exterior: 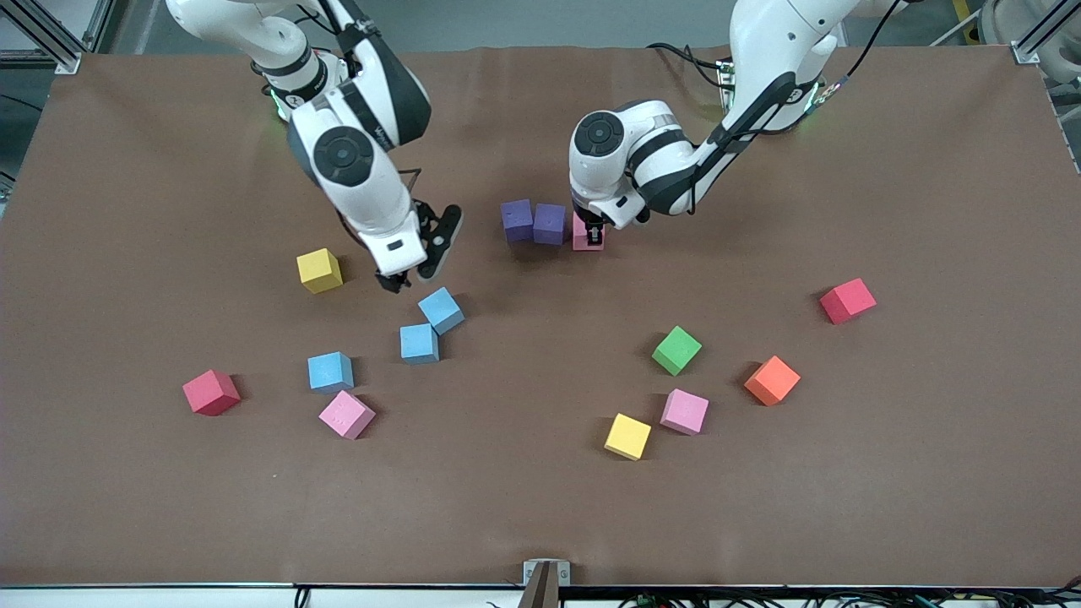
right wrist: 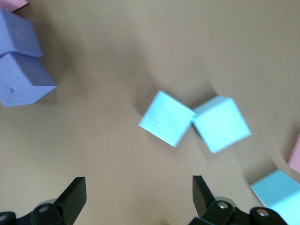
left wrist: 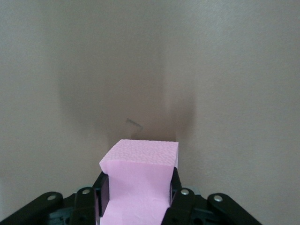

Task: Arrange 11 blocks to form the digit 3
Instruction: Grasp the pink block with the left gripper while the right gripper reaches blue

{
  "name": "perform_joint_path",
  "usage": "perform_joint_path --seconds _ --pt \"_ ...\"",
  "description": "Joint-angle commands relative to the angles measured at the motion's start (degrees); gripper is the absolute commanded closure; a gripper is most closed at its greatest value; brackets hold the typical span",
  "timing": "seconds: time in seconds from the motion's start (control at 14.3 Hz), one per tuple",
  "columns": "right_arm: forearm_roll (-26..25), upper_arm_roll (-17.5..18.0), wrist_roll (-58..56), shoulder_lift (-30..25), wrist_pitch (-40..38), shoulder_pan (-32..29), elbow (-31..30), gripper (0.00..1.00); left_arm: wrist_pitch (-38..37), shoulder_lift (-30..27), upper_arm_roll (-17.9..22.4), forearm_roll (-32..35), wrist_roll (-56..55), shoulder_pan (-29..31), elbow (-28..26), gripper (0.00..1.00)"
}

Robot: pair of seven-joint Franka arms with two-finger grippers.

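Clamping a pink matte foam cube (exterior: 583,235) narrowly between its fingers, the left gripper (exterior: 594,232) sits low at the table (exterior: 929,211), the cube just beside the two purple foam cubes (exterior: 534,222), which touch each other in a short row toward 12 o'clock of the brown table's middle; from the left wrist view the pink cube (left wrist: 140,180) fills the gap between the black pads. Spread wide and holding nothing, the right gripper (exterior: 414,274) hangs over bare surface just above a touching pair of blue foam cubes (exterior: 431,325), with its fingers (right wrist: 72,197) well apart. Counted across the table: two purple, three blue including a lone one (exterior: 330,371) toward 8 o'clock, three pink with one (exterior: 346,414) near that lone blue and another (exterior: 684,411) toward 5 o'clock, two yellow (exterior: 319,270) (exterior: 627,436), one green (exterior: 676,350), one orange (exterior: 772,380), and two red (exterior: 211,393) (exterior: 847,301). No cube lies near a table edge; broad open surface rings the scatter, widest along the 6 o'clock edge and at both ends, while the centre between the purple row and the green cube lies open.
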Motion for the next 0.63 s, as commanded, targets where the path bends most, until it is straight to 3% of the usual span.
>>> perform_joint_path --seconds 0.0,0.14,0.35,0.56 --pt "-0.1 -1.4 0.1 2.4 -0.5 -0.3 2.1 0.00 0.3 1.4 0.1 0.1 -5.1 -0.6 1.4 0.80" --pt "0.3 -1.7 4.5 4.1 0.0 -0.3 2.5 0.00 0.3 2.1 0.0 0.1 -6.1 -0.6 2.2 0.80" --pt "0.8 -1.6 22.0 5.9 2.3 -0.3 1.4 0.01 0.2 2.4 0.0 0.0 -6.2 -0.6 2.6 0.80" --pt "2.3 -1.5 31.8 8.8 4.6 0.7 1.0 0.01 0.2 3.0 0.1 0.1 -7.2 -1.3 3.1 0.80"
